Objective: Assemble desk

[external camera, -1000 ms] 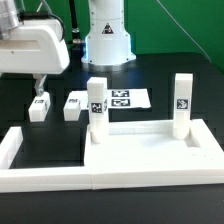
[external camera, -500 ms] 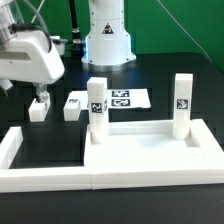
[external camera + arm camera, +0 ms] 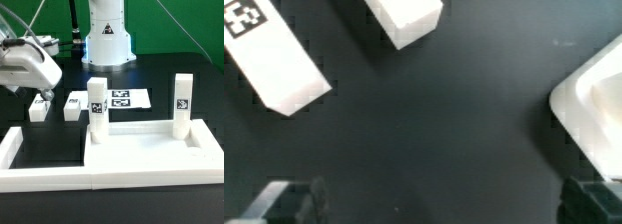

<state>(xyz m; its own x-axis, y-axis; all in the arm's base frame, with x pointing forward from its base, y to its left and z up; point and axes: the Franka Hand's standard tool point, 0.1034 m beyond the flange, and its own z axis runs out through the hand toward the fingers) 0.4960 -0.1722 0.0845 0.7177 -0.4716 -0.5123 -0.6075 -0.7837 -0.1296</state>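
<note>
the surface (image 3: 55, 135) is matte black, and behind it a green backdrop (image 3: 170, 25) closes off the room, with the white robot base (image 3: 105, 35) standing at the upper middle of the exterior view. the marker board (image 3: 125, 100) lies flat just in front of that base. the tabletop (image 3: 140, 128) sits in the lower right of the frame with its raised rim up, and two posts stand upright in its back corners: the left upright leg (image 3: 97, 110) and the right upright leg (image 3: 182, 105), each with a tag facing the camera. a long white border frame (image 3: 60, 178) runs along the bottom of the frame and up the exterior view's left. two more legs lie on the surface at the exterior view's left, the outer loose leg (image 3: 40, 106) and the inner loose leg (image 3: 75, 103), near each other but apart. the arm (image 3: 28, 65) hangs over the outer one in the upper left, and its fingertips are visible there. in the wrist view the claw (image 3: 438, 205) is spread wide, with only bare dark surface between its fingers (image 3: 287, 200), which are cut off by the frame edge. a tagged leg (image 3: 278, 62) and a second leg (image 3: 407, 20) lie ahead of it, both cropped; a blurred white part (image 3: 598, 110) is cropped too, and i cannot tell which piece it is.
</note>
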